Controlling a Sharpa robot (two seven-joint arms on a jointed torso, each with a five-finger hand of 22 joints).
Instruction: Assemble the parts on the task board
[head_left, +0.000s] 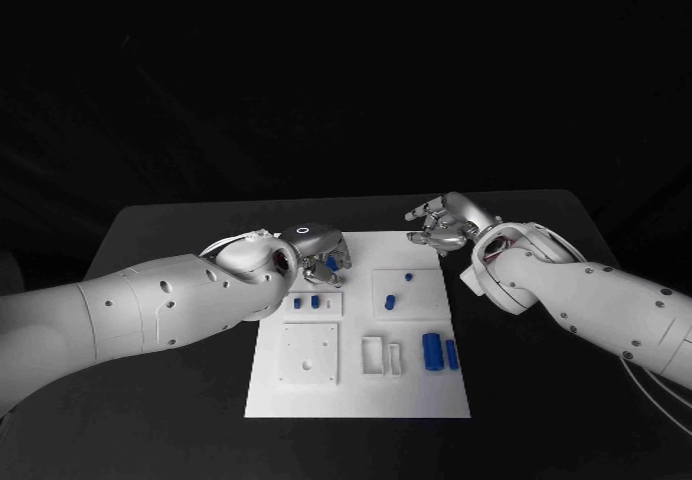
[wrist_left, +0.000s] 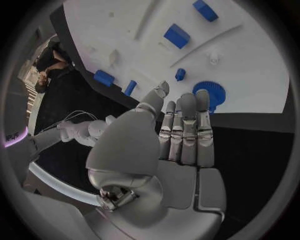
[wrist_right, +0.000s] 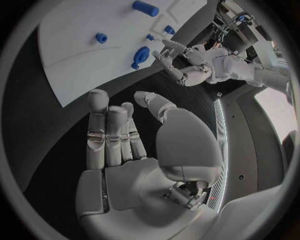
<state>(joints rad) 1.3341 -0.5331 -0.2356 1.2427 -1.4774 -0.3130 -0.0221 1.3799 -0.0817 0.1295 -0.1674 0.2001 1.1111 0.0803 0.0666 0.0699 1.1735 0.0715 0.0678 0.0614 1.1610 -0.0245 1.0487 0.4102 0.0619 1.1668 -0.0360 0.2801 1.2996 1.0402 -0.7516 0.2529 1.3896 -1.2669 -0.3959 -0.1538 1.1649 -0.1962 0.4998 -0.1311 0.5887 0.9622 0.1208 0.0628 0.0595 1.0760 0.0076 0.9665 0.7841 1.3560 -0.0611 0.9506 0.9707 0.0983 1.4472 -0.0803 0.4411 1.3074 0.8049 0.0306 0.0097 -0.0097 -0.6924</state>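
Above the task board (head_left: 361, 400), both hands, left (head_left: 320, 250) and right (head_left: 450, 222), hover empty, fingers apart.

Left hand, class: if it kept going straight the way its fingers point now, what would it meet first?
Probably the blue gear: in the left wrist view the left hand is empty, and its fingertips point at the gear on the task board. Depth is unclear, so contact cannot be judged.

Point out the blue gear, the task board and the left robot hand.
blue gear (wrist_left: 208, 94): left wrist view, its toothed face.
task board (head_left: 361, 395): head view, bare near end.
left robot hand (wrist_left: 178, 135): left wrist view, its fingers.
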